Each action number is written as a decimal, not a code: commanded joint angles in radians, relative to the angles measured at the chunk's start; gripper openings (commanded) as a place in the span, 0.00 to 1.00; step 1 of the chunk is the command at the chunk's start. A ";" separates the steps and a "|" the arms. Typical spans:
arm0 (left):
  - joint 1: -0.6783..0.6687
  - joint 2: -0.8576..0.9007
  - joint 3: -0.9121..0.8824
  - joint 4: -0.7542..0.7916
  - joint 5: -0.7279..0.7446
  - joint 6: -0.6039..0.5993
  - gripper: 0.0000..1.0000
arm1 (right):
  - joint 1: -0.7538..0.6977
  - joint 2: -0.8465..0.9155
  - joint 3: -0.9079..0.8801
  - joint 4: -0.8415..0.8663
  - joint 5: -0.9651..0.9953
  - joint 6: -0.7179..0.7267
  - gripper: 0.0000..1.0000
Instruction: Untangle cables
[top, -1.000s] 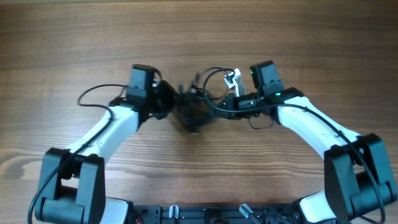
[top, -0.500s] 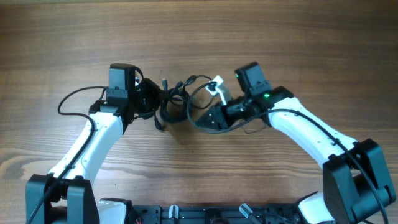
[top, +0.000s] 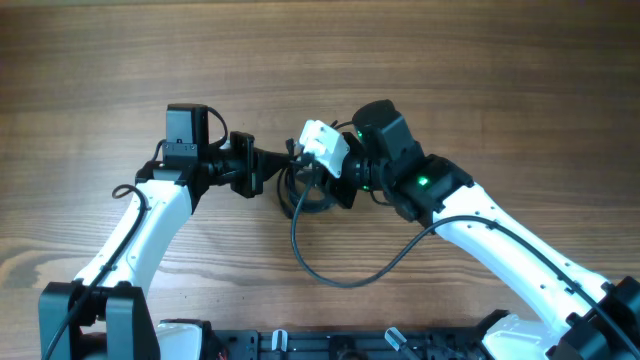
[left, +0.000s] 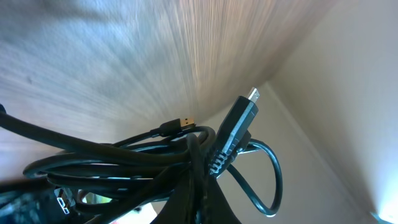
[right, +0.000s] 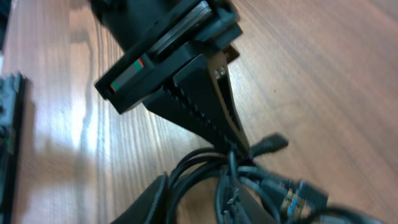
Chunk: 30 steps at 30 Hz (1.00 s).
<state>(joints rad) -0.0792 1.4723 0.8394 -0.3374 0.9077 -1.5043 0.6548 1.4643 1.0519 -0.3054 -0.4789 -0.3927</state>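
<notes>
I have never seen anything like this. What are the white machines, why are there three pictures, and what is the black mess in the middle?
The white machines are two robot arms standing at a wooden table. Each ends in a gripper with two fingers. The wide picture comes from a camera above the table. The other two come from small cameras on the arms' wrists, looking along their own fingers.

The black mess is a bunch of tangled cables, and several plugs stick out of it. The left gripper is shut on the bunch. The right gripper has a finger on either side of the same bunch. It is not squeezing.
</notes>
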 joint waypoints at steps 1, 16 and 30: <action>0.004 -0.014 -0.004 0.004 0.124 -0.048 0.04 | 0.035 -0.004 0.016 0.003 0.134 -0.161 0.35; 0.003 -0.014 -0.004 0.008 0.124 0.009 0.04 | 0.039 0.002 0.013 -0.035 0.299 -0.245 0.54; 0.003 -0.014 -0.004 0.008 0.124 0.009 0.04 | 0.038 0.002 0.003 -0.078 0.240 -0.240 0.60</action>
<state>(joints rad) -0.0792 1.4723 0.8394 -0.3344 0.9936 -1.5089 0.6914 1.4647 1.0519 -0.3656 -0.2607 -0.6304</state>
